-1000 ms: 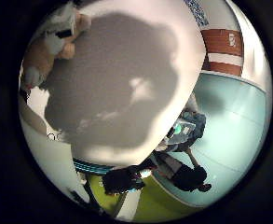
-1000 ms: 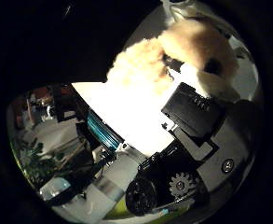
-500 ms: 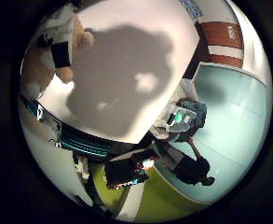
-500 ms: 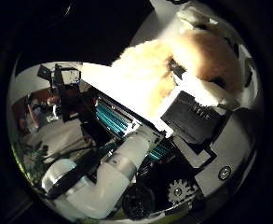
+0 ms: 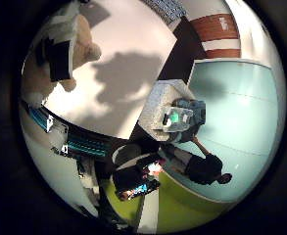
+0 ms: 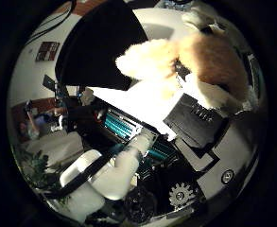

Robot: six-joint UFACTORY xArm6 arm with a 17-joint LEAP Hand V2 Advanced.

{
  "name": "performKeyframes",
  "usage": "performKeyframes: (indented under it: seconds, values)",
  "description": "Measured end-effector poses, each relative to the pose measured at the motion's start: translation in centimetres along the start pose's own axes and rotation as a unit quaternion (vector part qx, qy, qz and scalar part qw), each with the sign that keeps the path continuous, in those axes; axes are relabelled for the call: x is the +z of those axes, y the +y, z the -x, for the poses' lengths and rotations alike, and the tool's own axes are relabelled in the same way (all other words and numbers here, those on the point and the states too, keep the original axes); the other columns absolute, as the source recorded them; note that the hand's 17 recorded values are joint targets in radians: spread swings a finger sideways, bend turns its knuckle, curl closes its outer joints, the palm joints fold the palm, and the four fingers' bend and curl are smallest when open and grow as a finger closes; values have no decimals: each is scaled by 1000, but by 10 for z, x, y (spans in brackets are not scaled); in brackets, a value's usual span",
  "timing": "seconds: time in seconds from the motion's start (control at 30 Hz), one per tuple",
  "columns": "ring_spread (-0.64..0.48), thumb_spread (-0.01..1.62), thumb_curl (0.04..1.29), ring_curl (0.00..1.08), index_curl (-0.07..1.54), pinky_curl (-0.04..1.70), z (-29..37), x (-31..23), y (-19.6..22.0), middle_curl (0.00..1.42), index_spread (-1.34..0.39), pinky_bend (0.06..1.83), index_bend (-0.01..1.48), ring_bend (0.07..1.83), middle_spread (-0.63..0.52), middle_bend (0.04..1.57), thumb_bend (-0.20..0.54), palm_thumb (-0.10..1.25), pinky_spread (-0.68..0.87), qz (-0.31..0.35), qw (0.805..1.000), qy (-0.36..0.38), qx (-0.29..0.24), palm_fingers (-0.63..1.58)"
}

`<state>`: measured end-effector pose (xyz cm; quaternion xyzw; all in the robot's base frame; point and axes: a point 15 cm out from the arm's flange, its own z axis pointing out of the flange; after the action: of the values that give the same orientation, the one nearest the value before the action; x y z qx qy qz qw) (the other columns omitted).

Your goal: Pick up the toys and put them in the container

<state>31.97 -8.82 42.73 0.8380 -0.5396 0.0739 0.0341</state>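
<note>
Transport is the step in hand, judging by the views: the plush toy (image 6: 209, 71), tan and cream, sits close against the palm, and the worktop (image 5: 128, 83) lies well below it.

1. Hand state. The hand (image 6: 199, 127) has its fingers (image 5: 59, 58) curled round the plush toy. Black and white finger parts press into the fur on both sides. The toy appears clear of the worktop, with only its shadow falling on the white surface.

2. Location of the toy. The toy is in the hand, raised above the white worktop and near one of its edges. The white arm (image 6: 114, 170) shows beneath the palm in the thumb side view.

3. Container. A grey box (image 5: 165, 105) stands beside the worktop edge, with teal and dark items in or on it. Whether this is the target container cannot be told from these views.

4. Next move. The hand needs to carry the toy over the container's opening, then spread the fingers only once the toy is above the rim. Soft fur may snag on the finger parts, so the release may be slow. No other toys show on the visible part of the worktop.
</note>
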Motion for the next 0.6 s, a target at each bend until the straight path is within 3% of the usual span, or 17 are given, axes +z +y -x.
performKeyframes:
  seconds: [0.3, 0.6]
  values:
    - [-262, 425, 887, 859, 1021, 1103, 20, -105, -36, 921, -299, 1063, 958, 1290, -175, 1305, -23, 1057, -275, -57, 998, -33, -6, 1019]
    - [-267, 415, 892, 873, 1024, 1131, 112, -143, -76, 929, -289, 1033, 943, 1268, -178, 1287, -23, 1053, -288, -77, 993, -52, -70, 1033]
